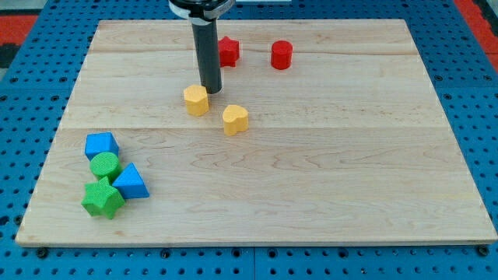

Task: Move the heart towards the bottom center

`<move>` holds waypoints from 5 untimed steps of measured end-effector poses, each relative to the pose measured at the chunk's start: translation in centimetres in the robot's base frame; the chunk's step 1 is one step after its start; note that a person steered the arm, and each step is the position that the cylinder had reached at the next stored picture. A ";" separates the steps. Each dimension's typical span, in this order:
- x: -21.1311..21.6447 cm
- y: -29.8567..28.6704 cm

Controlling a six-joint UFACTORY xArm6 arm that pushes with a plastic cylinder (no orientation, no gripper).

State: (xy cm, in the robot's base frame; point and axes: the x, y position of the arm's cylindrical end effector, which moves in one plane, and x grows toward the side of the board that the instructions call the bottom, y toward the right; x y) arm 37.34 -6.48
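The yellow heart (235,119) lies on the wooden board, a little above the middle and left of centre. A yellow hexagon block (196,100) sits to its upper left. My tip (211,89) stands just above and right of the yellow hexagon, close to its top right edge, and up and left of the heart, apart from it. The rod rises from there to the view's top.
A red star block (227,50) and a red cylinder (282,55) sit near the view's top. At the lower left are a blue block (101,145), a green round block (104,165), a blue triangle (131,182) and a green star (102,199), clustered together.
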 end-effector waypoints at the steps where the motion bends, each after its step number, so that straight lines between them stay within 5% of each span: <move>1: 3.2 2.7; 3: 12.6 7.0; 4: 14.7 7.5; 5: 12.0 5.4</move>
